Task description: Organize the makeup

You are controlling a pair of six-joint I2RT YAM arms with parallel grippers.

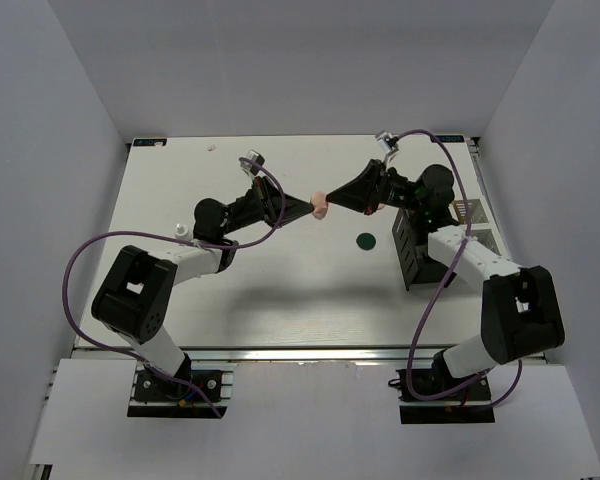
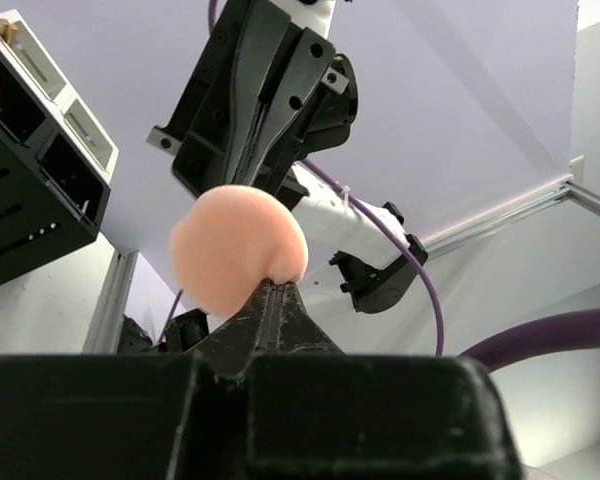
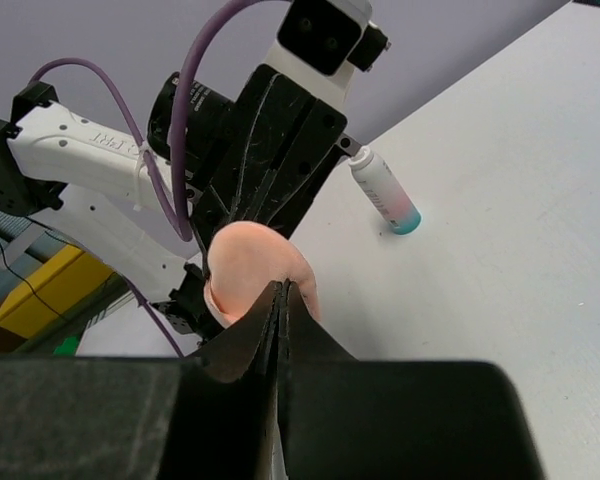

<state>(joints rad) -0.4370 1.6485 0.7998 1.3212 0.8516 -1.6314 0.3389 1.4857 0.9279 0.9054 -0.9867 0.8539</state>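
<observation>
Peach-pink disc [image 1: 320,206]: up in the air above the middle of the desk [image 1: 280,290], at the centre of the top view, touching nothing but my two grippers.
Left gripper [image 1: 309,208]: pinched nearly flat on the disc's left edge. In the left wrist view the tips bite its lower rim.
Right gripper [image 1: 333,201]: also squeezed narrow, on the opposite edge. In the right wrist view the disc bulges just above my closed tips.
Key relation: the disc sits exactly between the two grippers, which point at each other nose to nose along a line running from left to upper right in the top view. Its flat face stands roughly across that line.
Nearer arm: neither, as both hold it.
Step in hand: I judge this a handover, both sides gripping at once.
Next move: one side must let go before either arm pulls back. The compartment box [image 1: 412,250] stands at the right of the top view, under my right arm, so the right arm looks the likelier carrier.
Risk: the disc looks soft, so pulling apart with both grips on could stretch it or flick it away.
Dark green disc [image 1: 366,241]: flat on the desk, below and right of the handover, just left of the box.
White bottle [image 3: 384,191]: standing upright on the desk, upper middle of the right wrist view.
</observation>
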